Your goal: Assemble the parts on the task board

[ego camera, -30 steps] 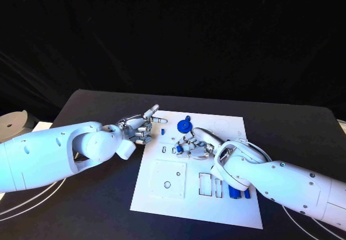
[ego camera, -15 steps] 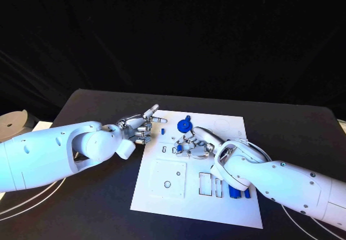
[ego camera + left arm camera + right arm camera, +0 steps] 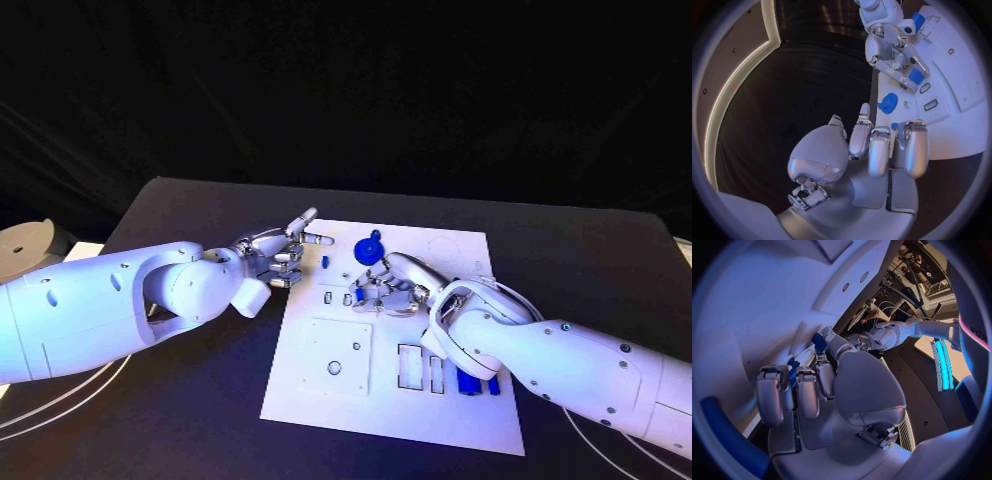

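Parts lay scattered over the white task board (image 3: 378,405), which sat in the middle of the black table (image 3: 188,205) and serves as the landmark for everything that follows. At the board's far end a blue gear-like part (image 3: 371,249) rested on its surface, just past the fingertips of the right hand (image 3: 387,288). That hand was held above the board's middle, its fingers curled down over a small blue piece (image 3: 358,296); the right wrist view showed blue between the bent fingers (image 3: 794,371), but whether the piece was actually pinched or merely touched could not be told. Near the board's right-hand near corner, a group of blue bar-shaped parts (image 3: 475,384) lay side by side, partly covered by the right forearm. Next to them, toward the board's centre, were narrow rectangular slots (image 3: 421,370), and further left a raised square plate (image 3: 335,357) with a small hole.

At the board's far left edge the left hand (image 3: 274,258) hovered, one fingertip reaching over the edge. Its fingers (image 3: 879,150) were loosely bent and apart, grasping nothing. The left wrist view showed the gear-like part and the right hand (image 3: 892,47) beyond it over the board.
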